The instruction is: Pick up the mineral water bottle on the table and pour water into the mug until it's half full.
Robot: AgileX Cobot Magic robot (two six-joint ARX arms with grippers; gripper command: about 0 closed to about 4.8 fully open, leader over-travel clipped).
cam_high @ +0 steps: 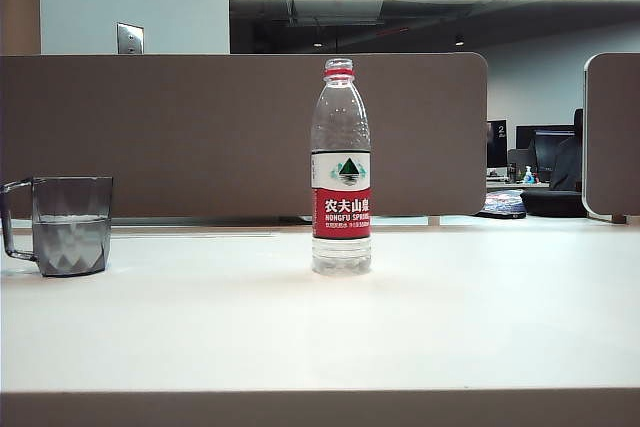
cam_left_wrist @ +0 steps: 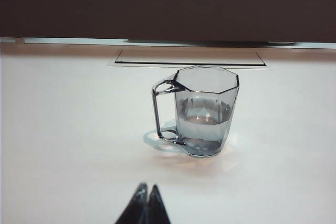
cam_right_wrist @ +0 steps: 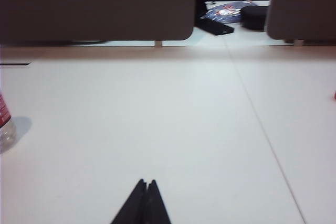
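The mineral water bottle (cam_high: 341,177) stands upright mid-table with no cap on, water (cam_high: 341,255) low in its base; a sliver of it (cam_right_wrist: 4,124) shows at the edge of the right wrist view. The smoky-grey mug (cam_high: 70,225) sits at the far left of the white table (cam_high: 320,327), water reaching about halfway up. In the left wrist view the mug (cam_left_wrist: 205,111) stands ahead of my left gripper (cam_left_wrist: 147,187), which is shut and empty. My right gripper (cam_right_wrist: 146,183) is shut, empty, over bare table, apart from the bottle. Neither arm appears in the exterior view.
Brown partition panels (cam_high: 240,137) back the table. A rectangular cable hatch (cam_left_wrist: 190,57) lies in the tabletop behind the mug. A seam (cam_right_wrist: 262,129) runs across the table surface. Beyond the panel gap are a desk with monitors and dark items (cam_high: 540,177).
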